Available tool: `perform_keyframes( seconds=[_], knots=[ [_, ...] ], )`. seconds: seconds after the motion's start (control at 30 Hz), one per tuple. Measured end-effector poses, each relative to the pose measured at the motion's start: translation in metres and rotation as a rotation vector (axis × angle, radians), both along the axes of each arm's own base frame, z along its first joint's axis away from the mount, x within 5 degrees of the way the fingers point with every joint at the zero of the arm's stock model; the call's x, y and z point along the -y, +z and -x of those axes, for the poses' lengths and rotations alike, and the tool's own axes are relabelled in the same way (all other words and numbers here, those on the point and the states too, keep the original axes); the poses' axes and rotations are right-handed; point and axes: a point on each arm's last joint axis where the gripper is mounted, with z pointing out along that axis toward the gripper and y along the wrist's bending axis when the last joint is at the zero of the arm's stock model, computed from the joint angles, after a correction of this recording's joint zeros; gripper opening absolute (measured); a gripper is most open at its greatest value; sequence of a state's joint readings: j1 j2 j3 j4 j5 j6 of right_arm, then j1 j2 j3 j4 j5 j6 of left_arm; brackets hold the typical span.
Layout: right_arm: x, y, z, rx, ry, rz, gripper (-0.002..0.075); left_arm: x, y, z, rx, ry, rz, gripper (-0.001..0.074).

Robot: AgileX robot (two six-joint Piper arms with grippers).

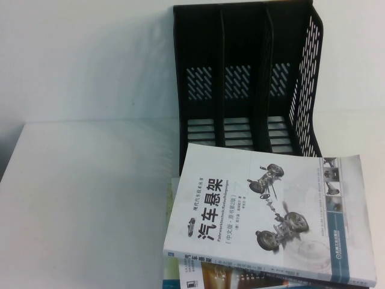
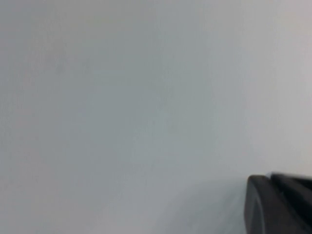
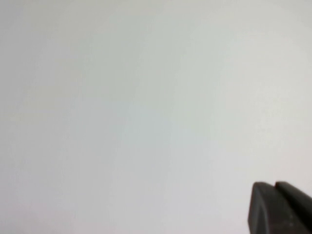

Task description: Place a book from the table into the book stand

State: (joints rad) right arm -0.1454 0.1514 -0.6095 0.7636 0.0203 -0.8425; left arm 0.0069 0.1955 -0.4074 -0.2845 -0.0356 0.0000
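Note:
The book (image 1: 264, 211), white-fronted with a black Chinese title and grey suspension pictures, lies flat on top of a small stack at the near right of the table (image 1: 90, 198). The black book stand (image 1: 240, 78) stands upright just behind it, and all three of its compartments hold nothing. Neither arm shows in the high view. My left gripper (image 2: 270, 178) shows only as dark fingertips pressed together over bare white surface. My right gripper (image 3: 274, 184) shows the same way, fingertips together, holding nothing.
Another book (image 1: 228, 280) with an orange and dark cover peeks out under the white one at the near edge. The stand's perforated right wall (image 1: 304, 90) rises at the far right. White tabletop stretches to the left of the stack.

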Motion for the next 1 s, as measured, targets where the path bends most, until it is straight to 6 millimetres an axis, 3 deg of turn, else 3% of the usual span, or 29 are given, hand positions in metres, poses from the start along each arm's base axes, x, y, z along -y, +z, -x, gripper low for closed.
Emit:
perform_keyframes(
  seconds=[0.13,0.3,0.4,0.53,0.63,0.73,0.83,1.0],
  knots=[
    [0.0,0.01,-0.042,-0.195,0.03,0.088,-0.0003,0.003,-0.001,-0.035,-0.244,-0.026,-0.044,-0.0004],
    [-0.001,-0.01,-0.093,-0.467,0.135,0.065,-0.0003,0.007,-0.014,-0.067,-0.419,-0.077,-0.011,-0.0004],
    [-0.004,-0.022,-0.105,-0.585,0.197,0.067,-0.0003,0.009,-0.015,-0.069,-0.43,-0.094,-0.003,-0.0004],
    [-0.008,-0.034,-0.108,-0.62,0.263,-0.045,-0.0003,0.01,-0.014,-0.068,-0.422,-0.098,-0.002,-0.0004],
    [-0.012,-0.047,-0.11,-0.698,0.302,-0.019,-0.0003,0.01,-0.014,-0.068,-0.424,-0.103,0.018,-0.0004],
    [-0.012,-0.066,-0.119,-0.887,0.307,0.017,-0.0003,0.01,-0.012,-0.069,-0.405,-0.105,0.05,-0.0004],
    [-0.004,-0.082,-0.135,-1.165,0.239,-0.059,-0.0003,0.01,-0.014,-0.068,-0.418,-0.11,0.056,-0.0004],
    [0.005,-0.084,-0.17,-1.438,0.099,-0.119,-0.0003,0.013,-0.023,-0.072,-0.52,-0.133,0.035,-0.0004]
  ],
)
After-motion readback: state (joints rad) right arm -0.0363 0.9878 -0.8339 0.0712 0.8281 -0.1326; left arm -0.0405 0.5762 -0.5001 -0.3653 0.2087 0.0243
